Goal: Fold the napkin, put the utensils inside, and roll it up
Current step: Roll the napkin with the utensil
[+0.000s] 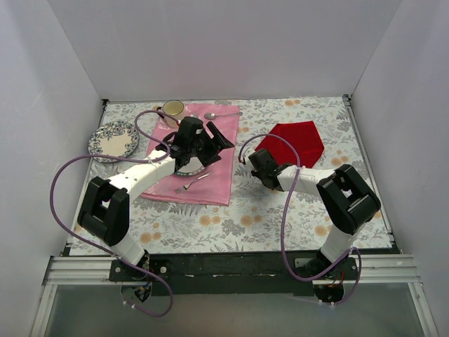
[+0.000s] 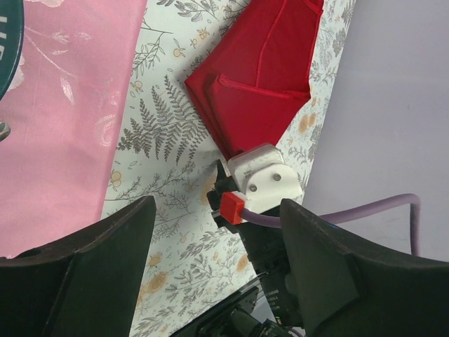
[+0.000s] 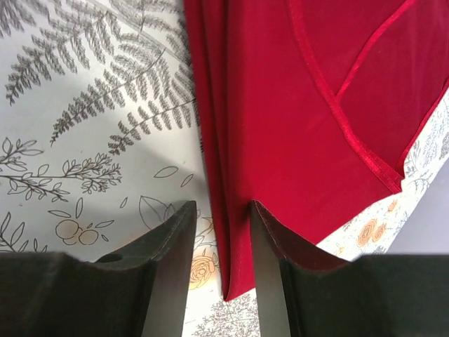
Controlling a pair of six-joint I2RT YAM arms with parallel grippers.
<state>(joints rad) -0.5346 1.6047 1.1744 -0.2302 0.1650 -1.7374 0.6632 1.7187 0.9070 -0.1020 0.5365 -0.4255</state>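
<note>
Folded red napkin point(image 1: 293, 140) on the right of the flowered desk point(image 1: 280, 217), its near corner edge between my right jaws — narrowed around it, not quite pinching, right arm bent low and forward, left jaws wide, holding nothing, above the pink cloth point(image 1: 221, 168).

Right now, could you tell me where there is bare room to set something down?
Widest: the near strip of tablecloth between the pink cloth and the arm bases. Also free: the far right corner behind the napkin. Crowded: the left, with cup, plate, spoon, fork and left arm around the pink cloth; the right arm fills the gap beside the napkin.
</note>
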